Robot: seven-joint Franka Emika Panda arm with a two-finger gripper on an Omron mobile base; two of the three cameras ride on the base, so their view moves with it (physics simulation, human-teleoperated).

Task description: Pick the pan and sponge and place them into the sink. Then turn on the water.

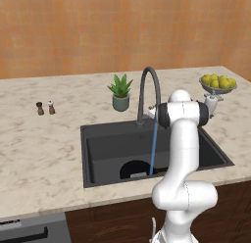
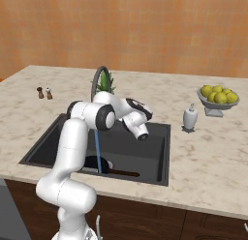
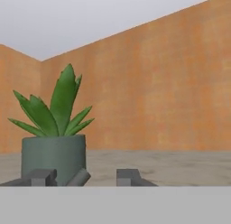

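The dark sink (image 1: pixel 103 149) (image 2: pixel 147 152) holds the black pan (image 1: pixel 131 170) (image 2: pixel 93 164) at its front, the thin handle (image 2: pixel 127 174) lying along the front wall. The pale sponge (image 1: pixel 138 175) (image 2: pixel 107 162) lies against the pan. A light-blue stream of water (image 1: pixel 153 146) (image 2: pixel 98 154) falls from the arched tap (image 1: pixel 147 74) (image 2: pixel 97 79) onto the pan. My gripper (image 1: pixel 151 110) (image 3: pixel 85 175) sits at the tap's base, level, facing the plant. Its fingers (image 3: pixel 128 175) stand apart, with a slanted grey bar (image 3: pixel 79 177) between them, closer to one finger.
A potted plant (image 1: pixel 120 92) (image 3: pixel 54 142) stands just behind the tap. A bowl of lemons (image 1: pixel 218 84) (image 2: pixel 218 96) and a soap dispenser (image 1: pixel 212 104) (image 2: pixel 190 118) are right of the sink. Two small shakers (image 1: pixel 45 108) (image 2: pixel 44 93) stand to its left.
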